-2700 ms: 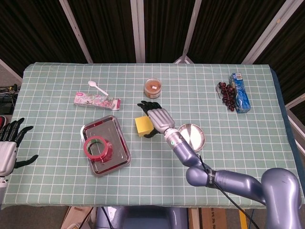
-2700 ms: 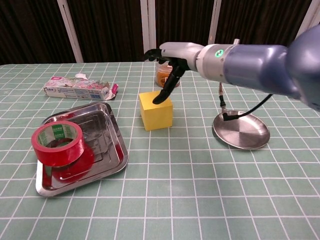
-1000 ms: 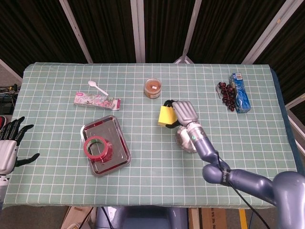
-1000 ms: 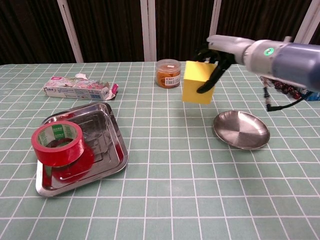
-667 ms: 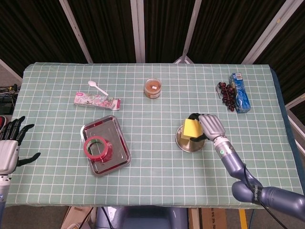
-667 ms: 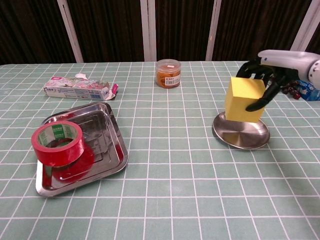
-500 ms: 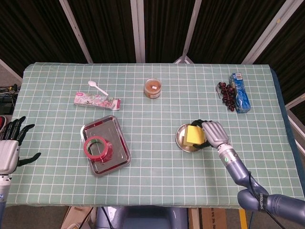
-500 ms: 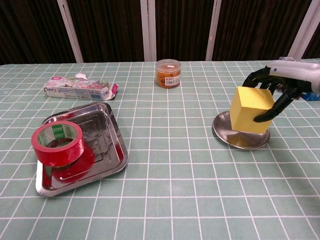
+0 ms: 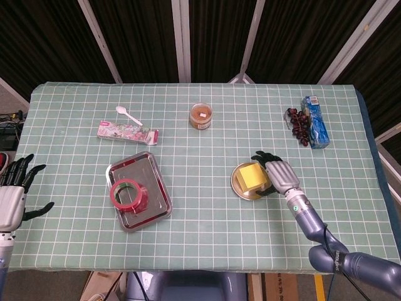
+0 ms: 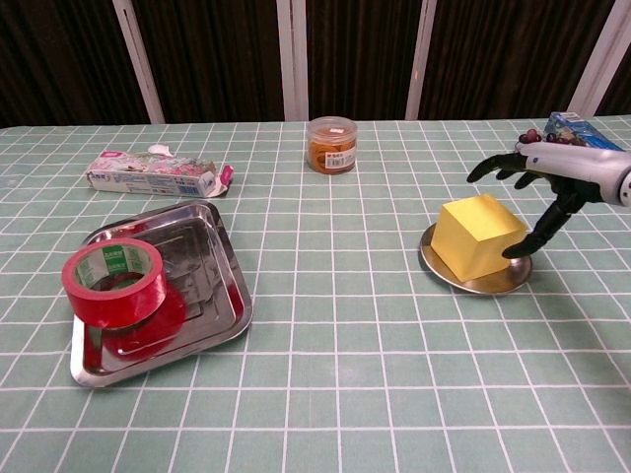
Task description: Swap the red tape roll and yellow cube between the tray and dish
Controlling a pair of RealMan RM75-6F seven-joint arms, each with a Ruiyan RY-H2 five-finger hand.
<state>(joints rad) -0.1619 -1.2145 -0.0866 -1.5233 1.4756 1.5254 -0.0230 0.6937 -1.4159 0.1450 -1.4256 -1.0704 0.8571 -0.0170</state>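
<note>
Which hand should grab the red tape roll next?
Likely left. The left hand is open at the table's left edge, nearer the red tape roll in the tray; the right hand is far off by the dish.

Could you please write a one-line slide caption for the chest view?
Yellow cube sits on the dish, right hand open beside it; red tape roll in the tray.

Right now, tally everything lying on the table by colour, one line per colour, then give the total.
Red: 1, tape roll
Yellow: 1, cube
Silver: 2, tray, dish
Orange: 1, jar
White: 1, spoon
Pink and green: 1, packet
Blue: 1, carton
Dark red: 1, bunch of grapes
Total: 9
</note>
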